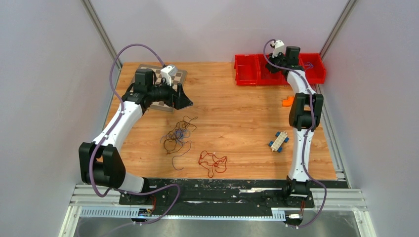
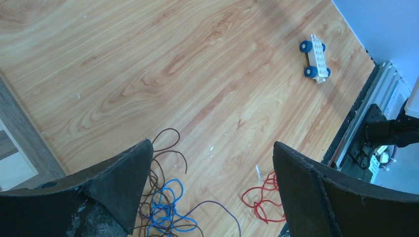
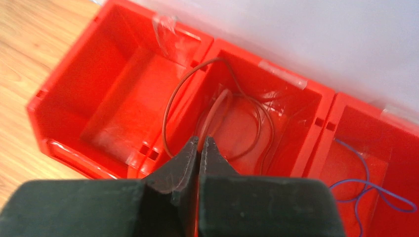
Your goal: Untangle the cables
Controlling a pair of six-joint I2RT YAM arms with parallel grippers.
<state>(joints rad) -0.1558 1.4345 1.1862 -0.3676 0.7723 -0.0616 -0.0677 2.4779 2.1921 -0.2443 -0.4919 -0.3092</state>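
A tangle of dark brown, blue and purple cables lies mid-table, and it also shows in the left wrist view. A separate red cable lies nearer the front edge. My left gripper is open and empty, hovering above and behind the tangle. My right gripper is shut over the second red bin from the left, with a thin brown cable running from its fingertips into the bin. A brown cable lies in that bin, and a blue cable lies in the bin to its right.
Four red bins stand at the back right. A white toy car with blue wheels and an orange piece lie by the right arm. A checkered board sits at the back left under the left arm.
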